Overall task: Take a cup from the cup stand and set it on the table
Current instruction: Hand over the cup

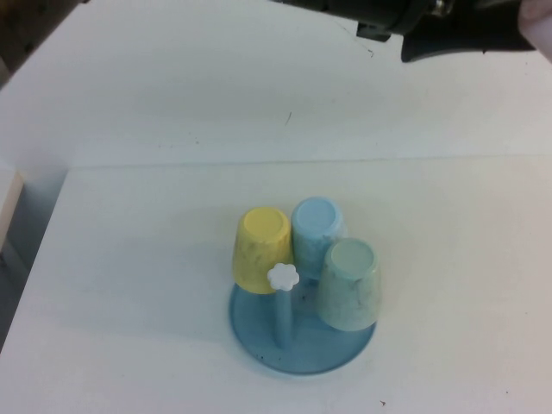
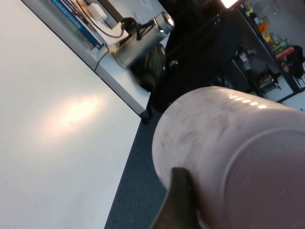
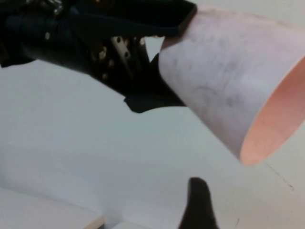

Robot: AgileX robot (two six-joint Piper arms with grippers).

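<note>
Cup (image 1: 540, 29) shows only as a pale pink sliver at the far right edge in the high view, raised over the table (image 1: 155, 259), well apart from the cup stand (image 1: 302, 345) with its yellow cup (image 1: 260, 248) and mint cup (image 1: 349, 283). The left wrist view shows the left gripper (image 2: 190, 210) pressed to the cup's side. In the right wrist view that gripper clamps the cup's closed end, while the right gripper (image 3: 198, 205) sits near the pink mouth, apart; whether it is spread or closed I cannot tell.

The high view looks steeply down at the table (image 1: 129, 285), cup stand (image 1: 302, 332) low centre. Both wrist views sit very close to the cup (image 2: 228, 152), which fills the right of each frame.
</note>
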